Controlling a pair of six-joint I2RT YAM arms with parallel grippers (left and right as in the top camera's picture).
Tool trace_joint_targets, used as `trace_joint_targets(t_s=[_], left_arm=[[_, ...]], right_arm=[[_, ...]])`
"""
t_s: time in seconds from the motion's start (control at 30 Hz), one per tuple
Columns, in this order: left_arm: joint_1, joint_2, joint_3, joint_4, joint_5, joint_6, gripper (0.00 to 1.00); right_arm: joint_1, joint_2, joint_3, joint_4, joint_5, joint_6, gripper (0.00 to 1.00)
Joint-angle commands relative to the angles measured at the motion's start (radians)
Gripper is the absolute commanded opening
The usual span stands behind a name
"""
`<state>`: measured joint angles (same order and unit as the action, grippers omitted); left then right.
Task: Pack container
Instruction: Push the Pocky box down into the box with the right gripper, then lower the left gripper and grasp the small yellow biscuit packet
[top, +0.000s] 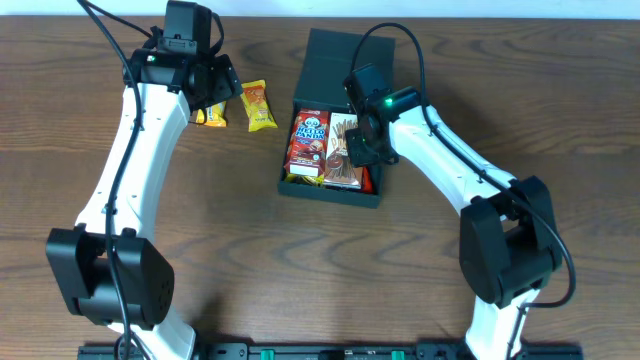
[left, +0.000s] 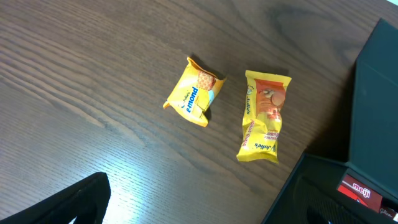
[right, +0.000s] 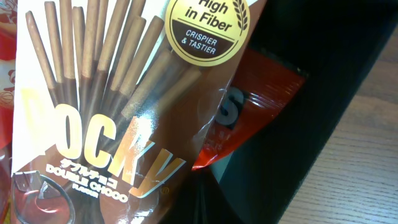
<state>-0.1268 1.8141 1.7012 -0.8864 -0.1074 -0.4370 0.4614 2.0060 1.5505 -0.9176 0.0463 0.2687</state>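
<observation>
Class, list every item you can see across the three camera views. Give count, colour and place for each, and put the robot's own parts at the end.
table: one, brown wood, under everything
container: one, dark, lid open, table centre
Hello Panda packet: one, red, inside container, left
Pocky pack: one, white and brown, inside container, right
red packet: one, red-orange, partly under Pocky pack
orange-printed yellow packet: one, on table left of container
smaller yellow packet: one, further left
arms: two, white with black joints, either side
left gripper: black, by smaller yellow packet
right gripper: black, over container's right side
</observation>
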Motion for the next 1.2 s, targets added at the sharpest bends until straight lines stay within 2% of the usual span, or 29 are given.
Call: trace_joint_targets(t_s=[0.0, 0.2, 0.4, 0.57, 0.8, 0.87, 1.07, 1.17], left_arm=[[0.002, -0.010, 0.012, -0.003, 0.004, 0.015, 0.96], [0.002, -0.009, 0.011, -0.003, -0.008, 0.016, 0.95], [0.003, 0.008, -0.016, 0.005, -0.107, 0.015, 0.96], [0.019, 0.040, -0.076, 0.067, -0.161, 0.043, 0.95], [0.060, 0.107, -0.122, 0.149, -0.158, 0.177, 0.95], [0.088, 0.116, -0.122, 0.171, -0.142, 0.182, 0.95], [0.199, 0.153, -0.122, 0.263, 0.115, 0.276, 0.96], [0.209, 0.175, -0.122, 0.278, 0.134, 0.323, 0.97]], right_arm=[[0.002, 0.008, -0.001, -0.005, 0.011, -0.016, 0.02], [-0.021, -0.019, 0.092, -0.064, 0.010, -0.016, 0.02], [-0.028, -0.061, 0.225, -0.082, 0.010, -0.042, 0.02], [-0.028, -0.065, 0.262, -0.048, -0.008, -0.055, 0.22], [-0.024, -0.064, 0.262, 0.055, -0.168, -0.141, 0.72], [-0.018, -0.064, 0.262, 0.092, -0.179, -0.150, 0.78], [0.005, -0.063, 0.262, 0.190, -0.178, -0.151, 0.84], [0.005, -0.063, 0.262, 0.195, -0.178, -0.151, 0.86]])
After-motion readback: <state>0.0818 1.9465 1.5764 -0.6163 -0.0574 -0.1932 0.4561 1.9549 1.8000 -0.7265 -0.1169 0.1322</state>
